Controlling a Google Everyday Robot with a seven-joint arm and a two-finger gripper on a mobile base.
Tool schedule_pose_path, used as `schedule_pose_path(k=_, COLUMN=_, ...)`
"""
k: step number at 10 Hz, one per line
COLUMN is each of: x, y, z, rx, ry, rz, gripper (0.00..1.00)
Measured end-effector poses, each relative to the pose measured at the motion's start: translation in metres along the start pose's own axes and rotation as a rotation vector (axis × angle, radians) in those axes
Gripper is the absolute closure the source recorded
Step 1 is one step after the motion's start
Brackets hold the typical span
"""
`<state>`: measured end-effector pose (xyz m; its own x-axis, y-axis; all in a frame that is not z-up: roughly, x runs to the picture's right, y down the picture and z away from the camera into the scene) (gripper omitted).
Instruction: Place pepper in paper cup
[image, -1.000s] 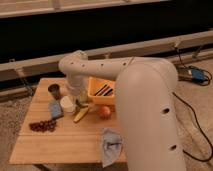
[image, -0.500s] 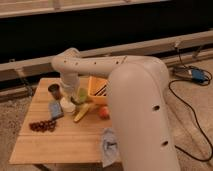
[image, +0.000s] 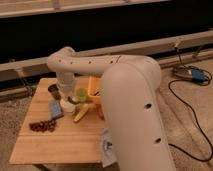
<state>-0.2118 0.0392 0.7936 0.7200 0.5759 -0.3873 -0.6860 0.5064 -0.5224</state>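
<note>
The paper cup, short, wide and white, stands on the left half of the wooden table. My gripper hangs straight down from the arm's wrist, directly above the cup and close to its rim. A small dark green sliver shows at the cup's right edge. It may be the pepper, but I cannot tell whether it is in the gripper, in the cup or beside it.
A small dark brown cup stands left of the gripper and a small green cup right of it. Around them lie a blue item, a yellow corn piece, an orange-red fruit, a yellow basket, dark red berries and a pale packet.
The arm's bulky forearm has swung left and covers more of the table's right side. The gripper has moved left to over the white cup.
</note>
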Motion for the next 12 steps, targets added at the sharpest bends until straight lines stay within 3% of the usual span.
schedule_pose_path(k=2, x=-0.005, y=0.005, z=0.001, rx=-0.001, ry=0.015, rz=-0.019, gripper=0.20)
schedule_pose_path(k=6, x=-0.001, y=0.003, z=0.026, rx=0.007, ry=0.083, rz=-0.020, gripper=0.20)
schedule_pose_path(k=9, x=0.008, y=-0.005, z=0.031, rx=0.016, ry=0.104, rz=0.005, gripper=0.20)
schedule_pose_path(k=10, x=0.014, y=-0.010, z=0.028, rx=0.017, ry=0.099, rz=0.020, gripper=0.20)
schedule_pose_path(k=12, x=0.032, y=-0.023, z=-0.008, rx=0.020, ry=0.044, rz=0.059, gripper=0.20)
